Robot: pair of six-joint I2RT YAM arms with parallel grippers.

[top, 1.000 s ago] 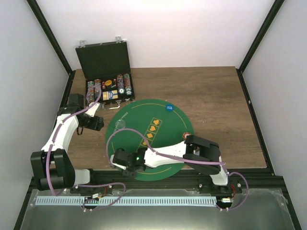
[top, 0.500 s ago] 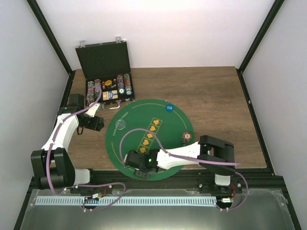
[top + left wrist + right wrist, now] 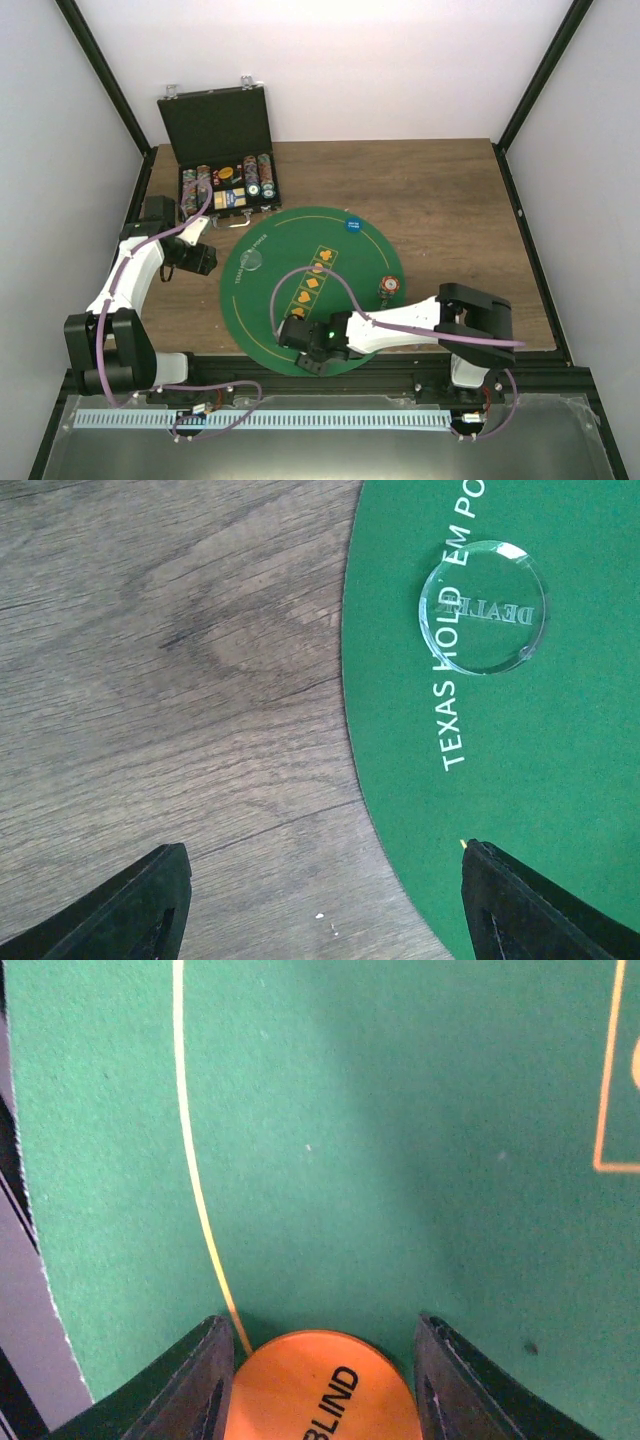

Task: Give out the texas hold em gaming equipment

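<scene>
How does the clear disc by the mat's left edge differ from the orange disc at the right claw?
The clear disc is see-through and reads DEALER; the orange disc is opaque and shows BLIND. The clear disc lies free on the green mat, no claw on it; the orange disc sits between the fingers of the right claw, apparently gripped. Both are round, flat and lettered.

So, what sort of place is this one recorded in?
Probably an enclosed robot test cell, not a real card room: plain white walls in a black frame surround a wooden table, dressed with a green Texas Hold'em mat and an open black case of chips.
</scene>
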